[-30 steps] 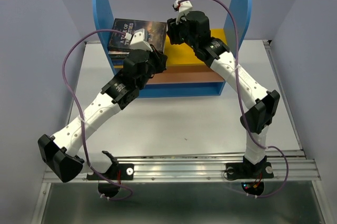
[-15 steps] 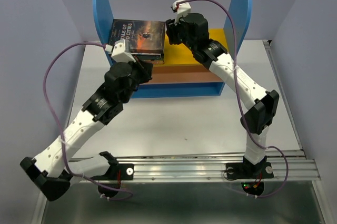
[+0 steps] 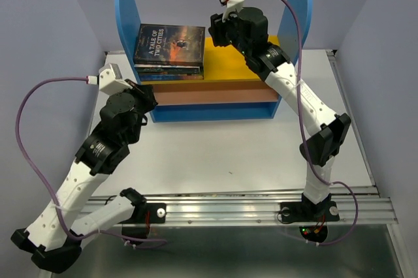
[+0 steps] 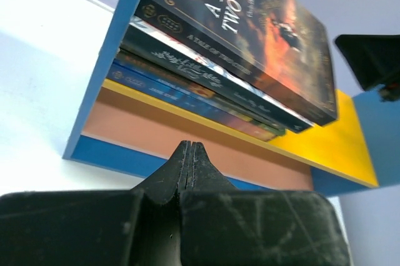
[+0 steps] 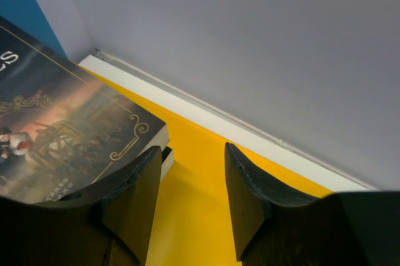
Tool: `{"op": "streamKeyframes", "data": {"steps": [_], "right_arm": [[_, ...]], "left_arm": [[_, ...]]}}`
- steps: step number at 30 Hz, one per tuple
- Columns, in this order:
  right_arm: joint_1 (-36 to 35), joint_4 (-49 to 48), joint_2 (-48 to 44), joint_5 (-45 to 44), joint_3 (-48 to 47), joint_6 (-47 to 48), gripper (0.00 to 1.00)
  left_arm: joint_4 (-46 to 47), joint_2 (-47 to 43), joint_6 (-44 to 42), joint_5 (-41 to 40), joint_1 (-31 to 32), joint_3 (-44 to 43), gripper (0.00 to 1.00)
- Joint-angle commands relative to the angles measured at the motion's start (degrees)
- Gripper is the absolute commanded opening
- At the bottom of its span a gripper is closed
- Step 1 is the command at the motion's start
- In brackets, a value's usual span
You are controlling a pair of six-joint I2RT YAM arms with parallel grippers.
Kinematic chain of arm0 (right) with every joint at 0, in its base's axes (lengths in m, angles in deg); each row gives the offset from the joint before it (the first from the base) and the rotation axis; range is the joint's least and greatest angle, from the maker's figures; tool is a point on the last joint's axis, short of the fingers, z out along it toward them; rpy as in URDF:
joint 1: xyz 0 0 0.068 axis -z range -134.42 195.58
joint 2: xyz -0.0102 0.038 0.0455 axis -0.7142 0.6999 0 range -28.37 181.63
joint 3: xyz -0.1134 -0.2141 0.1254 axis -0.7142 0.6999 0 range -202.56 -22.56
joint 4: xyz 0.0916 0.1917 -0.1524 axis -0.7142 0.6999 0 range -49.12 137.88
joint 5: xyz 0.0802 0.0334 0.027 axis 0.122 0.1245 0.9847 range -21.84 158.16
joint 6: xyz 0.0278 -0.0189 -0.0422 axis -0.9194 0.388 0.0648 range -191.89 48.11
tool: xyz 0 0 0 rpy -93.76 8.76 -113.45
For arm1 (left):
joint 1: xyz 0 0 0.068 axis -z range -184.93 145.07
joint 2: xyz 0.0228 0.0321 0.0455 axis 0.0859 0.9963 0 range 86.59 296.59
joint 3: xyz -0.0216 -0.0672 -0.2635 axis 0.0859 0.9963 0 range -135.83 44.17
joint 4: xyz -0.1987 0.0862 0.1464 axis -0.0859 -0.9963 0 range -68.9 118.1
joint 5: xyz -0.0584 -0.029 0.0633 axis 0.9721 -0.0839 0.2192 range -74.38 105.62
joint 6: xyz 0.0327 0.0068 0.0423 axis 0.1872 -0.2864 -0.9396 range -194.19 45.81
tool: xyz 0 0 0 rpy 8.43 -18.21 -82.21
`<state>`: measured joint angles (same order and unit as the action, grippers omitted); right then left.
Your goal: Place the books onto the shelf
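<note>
Books [image 3: 168,53] lie flat in one stack on the yellow top board of the shelf [image 3: 238,62], pushed against its left side panel. The left gripper [image 4: 189,150] sits in front of and below the stack, clear of it, its black fingers pressed together on nothing. The right gripper [image 5: 192,153] hovers over the bare yellow board just right of the stack, jaws partly apart with nothing between them. One of its fingers is close beside the top book's corner. The books are thin paperbacks with glossy covers. The top one is dark with gold scrollwork, titled A Tale of Two Cities. About four spines show in the left wrist view, but the exact count is unclear. The shelf has two round-topped blue side panels, one yellow board, one brown board below and a blue base, all flat and smooth. It stands on a plain white table [image 3: 228,141].
</note>
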<state>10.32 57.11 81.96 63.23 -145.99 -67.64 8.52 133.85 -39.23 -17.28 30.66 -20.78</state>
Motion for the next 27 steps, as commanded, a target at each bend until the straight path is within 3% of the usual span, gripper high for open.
{"op": "streamKeyframes", "data": {"steps": [1,11,27], "right_arm": [[-0.1,-2.3,1.1,4.3,-4.2,0.1,0.5],[-0.1,-3.9,2.9,7.9,-4.6,0.5,0.5],[-0.1,-10.0,2.1,11.0,-1.0,0.4,0.52]], "left_arm": [[2.2,2.3,-2.4,1.6,-4.5,-0.2,0.0],[8.4,8.0,-5.2,11.9,-14.4,-1.6,0.0],[13.1,12.3,-5.8,16.2,-17.7,-3.4,0.0]]}}
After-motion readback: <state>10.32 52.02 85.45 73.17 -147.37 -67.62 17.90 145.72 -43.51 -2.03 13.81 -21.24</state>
